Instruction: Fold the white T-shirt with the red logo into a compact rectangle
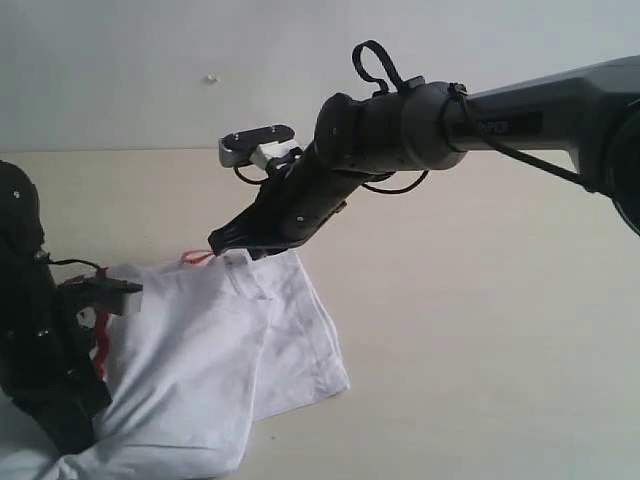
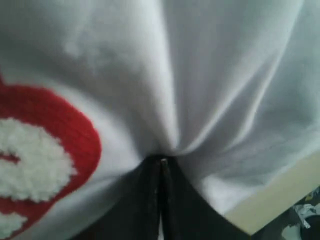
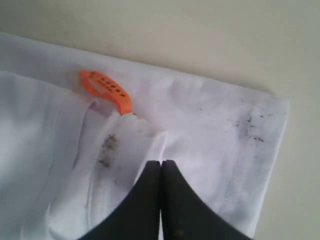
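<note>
The white T-shirt (image 1: 200, 350) lies crumpled and partly folded on the table at lower left. Its red logo (image 2: 60, 130), fuzzy white letters on thick red, shows beside the left arm (image 1: 100, 340). My left gripper (image 2: 162, 161) is shut on nothing, with its tips pressed against the white cloth; in the exterior view it sits low at the shirt's near left corner (image 1: 72, 445). My right gripper (image 3: 161, 162) reaches across to the shirt's far edge (image 1: 228, 240), shut on nothing just above the cloth beside the orange neck tag (image 3: 106, 90).
The pale beige table (image 1: 480, 350) stretches to the right of and behind the shirt. The right arm's dark forearm (image 1: 400, 130) hangs over the table's middle. A light wall (image 1: 120, 60) rises behind the table.
</note>
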You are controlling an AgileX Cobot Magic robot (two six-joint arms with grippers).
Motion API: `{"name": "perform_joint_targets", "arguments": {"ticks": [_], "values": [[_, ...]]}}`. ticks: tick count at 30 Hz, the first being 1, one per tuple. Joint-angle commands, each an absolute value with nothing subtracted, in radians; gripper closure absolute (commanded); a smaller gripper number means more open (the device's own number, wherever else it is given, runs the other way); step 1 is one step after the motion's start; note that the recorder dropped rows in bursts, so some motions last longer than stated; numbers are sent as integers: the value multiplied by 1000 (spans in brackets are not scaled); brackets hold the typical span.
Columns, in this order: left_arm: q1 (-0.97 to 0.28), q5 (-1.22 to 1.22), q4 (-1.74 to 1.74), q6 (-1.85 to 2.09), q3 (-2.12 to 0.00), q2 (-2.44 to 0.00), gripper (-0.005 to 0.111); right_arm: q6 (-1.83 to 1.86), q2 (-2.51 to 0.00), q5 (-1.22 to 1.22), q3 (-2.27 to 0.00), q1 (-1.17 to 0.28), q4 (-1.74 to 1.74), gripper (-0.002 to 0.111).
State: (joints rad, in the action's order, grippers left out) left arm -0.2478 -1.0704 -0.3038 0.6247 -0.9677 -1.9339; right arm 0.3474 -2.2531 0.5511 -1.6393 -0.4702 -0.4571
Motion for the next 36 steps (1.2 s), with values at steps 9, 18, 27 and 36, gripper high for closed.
{"name": "perform_joint_targets", "arguments": {"ticks": [9, 18, 27, 36], "values": [[-238, -782, -234, 402, -982, -1690, 107, 489, -2246, 623, -1646, -472, -578, 96], [-180, -745, -248, 357, -980, -1606, 107, 530, -2301, 674, -1646, -472, -636, 48], [-180, -733, -248, 362, -978, -1606, 107, 626, -2321, 726, -1696, -493, -711, 108], [-180, -694, -247, 364, -978, -1606, 107, 163, -2089, 756, -1752, -495, 0, 108]]}}
